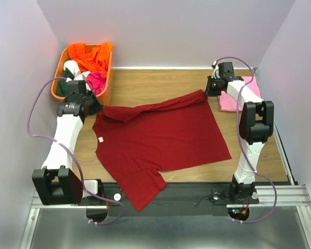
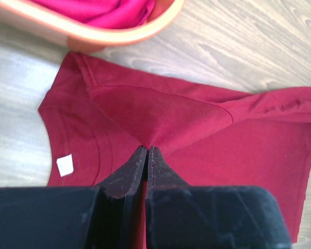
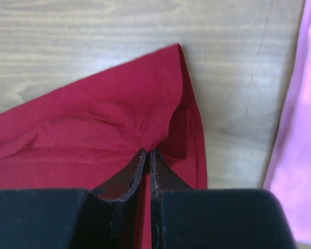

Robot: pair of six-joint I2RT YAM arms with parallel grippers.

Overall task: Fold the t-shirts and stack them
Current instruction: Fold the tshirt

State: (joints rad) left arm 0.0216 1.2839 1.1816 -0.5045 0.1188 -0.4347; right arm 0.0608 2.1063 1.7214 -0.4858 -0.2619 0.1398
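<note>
Presently, the maroon t-shirt [image 1: 160, 140] lies at centre frame on the surface [image 1: 155, 83]. The jaws of the left gripper [image 2: 146, 150] pinch its folded upper-left edge. Those of the right gripper [image 3: 147, 151] pinch its upper-right corner, near the pink t-shirt [image 1: 229, 104].

Maroon tee [image 1: 160, 137] spread; pink tee [image 1: 229, 102] perhaps folded

no readable txt, brand or nos. anywhere. only label: small white tag [image 2: 65, 165] at the neck of the maroon t-shirt [image 2: 223, 150], twd the table [image 1: 160, 83] left edge; nothing legible on it.
</note>
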